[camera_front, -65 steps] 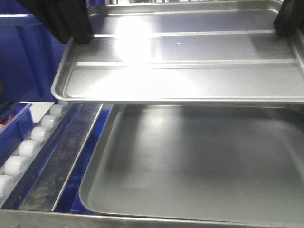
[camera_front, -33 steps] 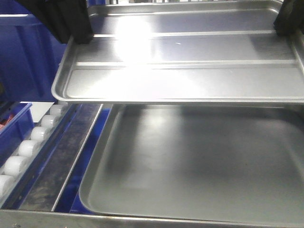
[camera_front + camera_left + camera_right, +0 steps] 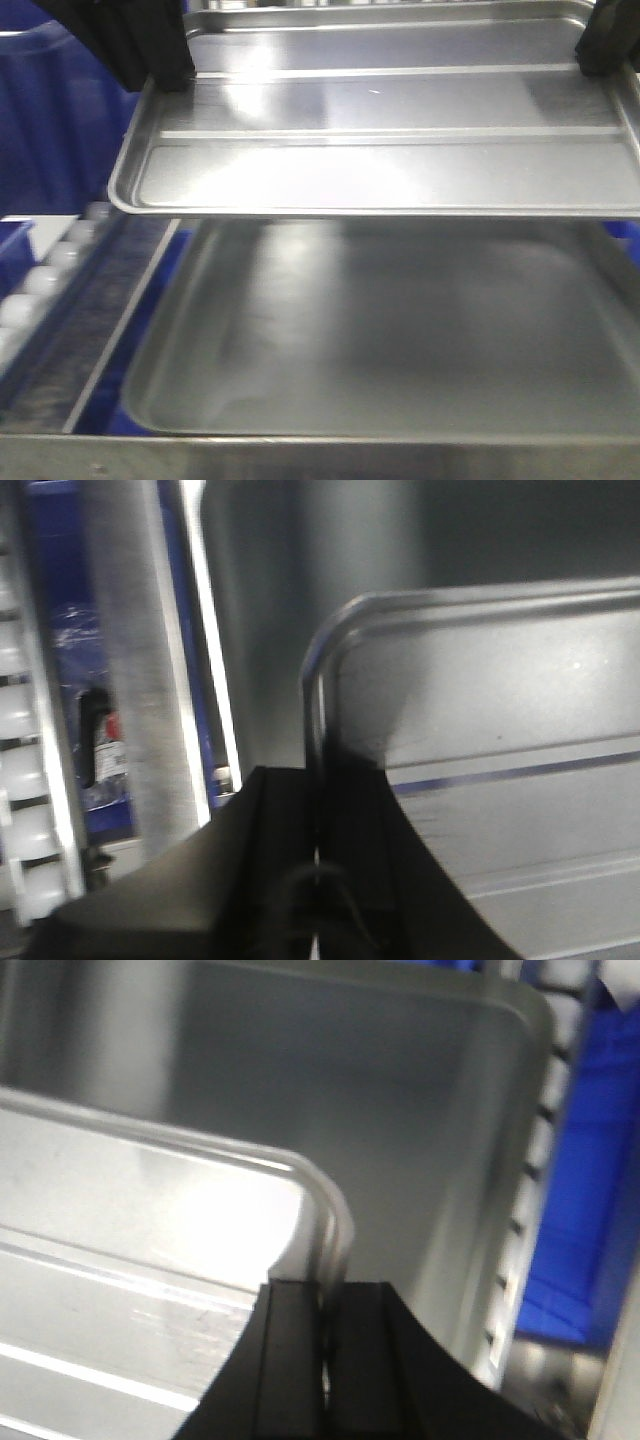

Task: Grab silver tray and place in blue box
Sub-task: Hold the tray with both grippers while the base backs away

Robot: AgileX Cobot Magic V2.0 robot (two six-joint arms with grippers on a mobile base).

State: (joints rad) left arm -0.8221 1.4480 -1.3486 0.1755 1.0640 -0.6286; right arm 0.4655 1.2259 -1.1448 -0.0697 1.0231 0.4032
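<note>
Nearest, across the lower half of the front view: a dull grey tray (image 3: 400, 340) with a smooth base, flanked at lower left by a metal rail (image 3: 95, 340) and a row of white rollers (image 3: 40, 282). Above it, filling the upper half: the silver tray (image 3: 380, 150), held level and clear of the grey one, two ridges along its base. Pinched at both far corners, by the left gripper (image 3: 165, 72) at upper left and the right gripper (image 3: 603, 60) at upper right. Grip itself plain only from the wrist views: black fingers (image 3: 270, 850) and (image 3: 290, 1340) closed tight on the rolled rim, one inside, one outside. Farthest, at upper left: the blue box (image 3: 45, 130), silver tray not in it. In the right wrist view: blue plastic (image 3: 590, 1180) at the right edge; same box or not, impossible to tell.
</note>
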